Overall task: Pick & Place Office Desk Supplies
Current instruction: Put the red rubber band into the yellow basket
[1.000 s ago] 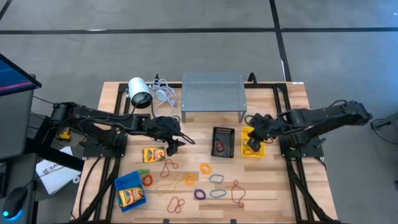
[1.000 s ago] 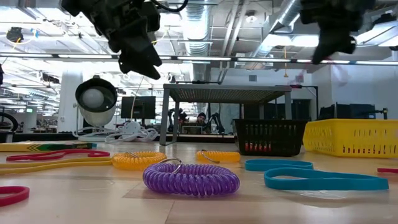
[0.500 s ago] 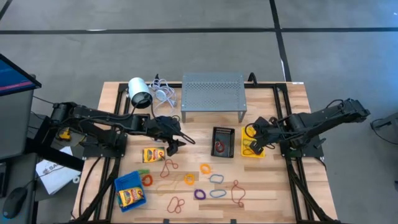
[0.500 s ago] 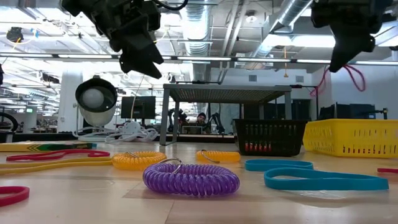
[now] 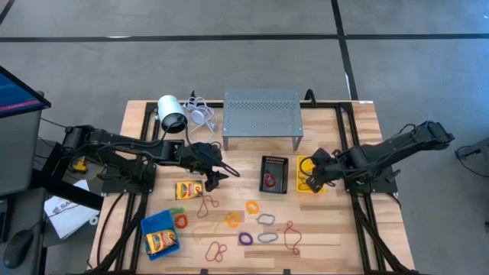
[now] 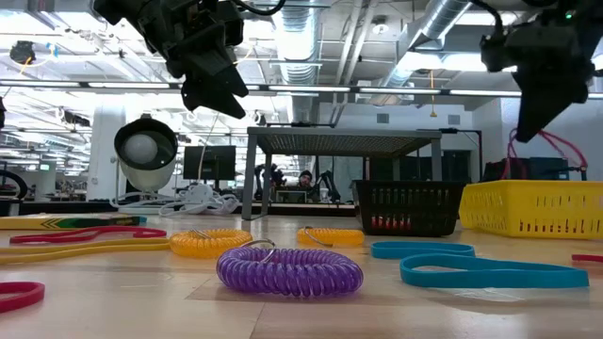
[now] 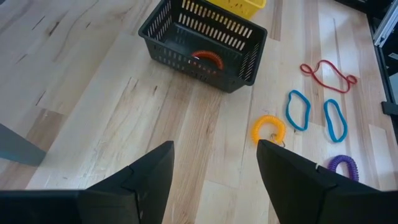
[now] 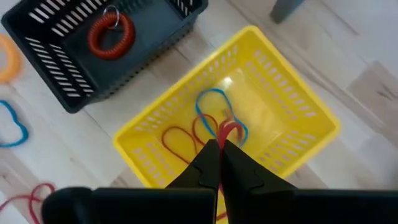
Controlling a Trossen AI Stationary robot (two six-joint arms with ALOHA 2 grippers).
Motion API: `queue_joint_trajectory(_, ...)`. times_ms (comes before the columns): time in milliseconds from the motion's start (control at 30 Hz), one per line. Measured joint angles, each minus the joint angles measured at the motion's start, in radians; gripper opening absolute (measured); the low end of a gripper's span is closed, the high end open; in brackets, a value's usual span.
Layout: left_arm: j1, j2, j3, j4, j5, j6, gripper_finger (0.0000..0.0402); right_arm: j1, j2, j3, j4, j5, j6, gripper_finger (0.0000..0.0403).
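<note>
A: What's on the left of the tabletop [image 5: 336, 229]?
B: The blue bin [image 5: 160, 234] with a crayon box inside, and a second crayon box [image 5: 188, 189] just above it. The left hand [image 5: 213, 179] hangs over the wood beside that box, fingers spread, holding nothing.
A: And the middle?
B: Loose loops [image 5: 244, 223] lie scattered; the black bin [image 5: 274, 174] holds a red coil [image 7: 206, 59].
A: The right?
B: The right hand [image 8: 221, 151] is above the yellow bin [image 8: 311, 140], fingers pinched tight on a red band [image 8: 229, 130] dangling into it.
</note>
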Motion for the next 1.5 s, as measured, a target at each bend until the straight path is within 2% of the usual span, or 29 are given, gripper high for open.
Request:
queue_joint_trajectory(267, 0.0, 0.0, 0.0, 0.002, 0.0, 0.0, 0.0226, -0.016, 0.0, -0.043, 0.083, 0.0, -0.016, 0.0006)
queue_joint_trajectory(400, 0.0, 0.0, 0.0, 0.008, 0.0, 0.0, 0.0226, -0.016, 0.0, -0.104, 0.161, -0.03, -0.001, 0.0023)
queue_joint_trajectory(567, 0.0, 0.0, 0.0, 0.03, 0.0, 0.008, 0.0226, -0.016, 0.0, -0.163, 0.254, -0.091, -0.012, 0.0084)
queue_joint_trajectory(800, 0.0, 0.0, 0.0, 0.038, 0.0, 0.009, 0.0226, -0.04, 0.0, -0.172, 0.27, -0.097, -0.017, 0.0209)
queue_joint_trajectory(933, 0.0, 0.0, 0.0, 0.037, -0.001, 0.01, 0.0226, -0.053, -0.002, -0.172, 0.27, -0.097, -0.028, 0.0245)
queue_joint_trajectory(1167, 0.003, 0.0, 0.0, 0.037, -0.001, 0.011, 0.0223, -0.009, -0.036, -0.08, 0.271, -0.119, -0.09, 0.0226)
queue_joint_trajectory(1267, 0.003, 0.0, 0.0, 0.037, -0.001, 0.011, 0.0223, 0.034, -0.055, -0.021, 0.287, -0.203, -0.117, 0.0207)
queue_joint_trajectory(1367, 0.003, 0.0, 0.0, 0.037, -0.002, 0.011, 0.0223, 0.102, -0.059, 0.01, 0.364, -0.282, -0.116, 0.0187)
queue_joint_trajectory(1500, 0.003, 0.0, 0.0, 0.037, -0.011, 0.008, 0.0223, 0.204, -0.028, 0.014, 0.486, -0.294, -0.083, 0.0158)
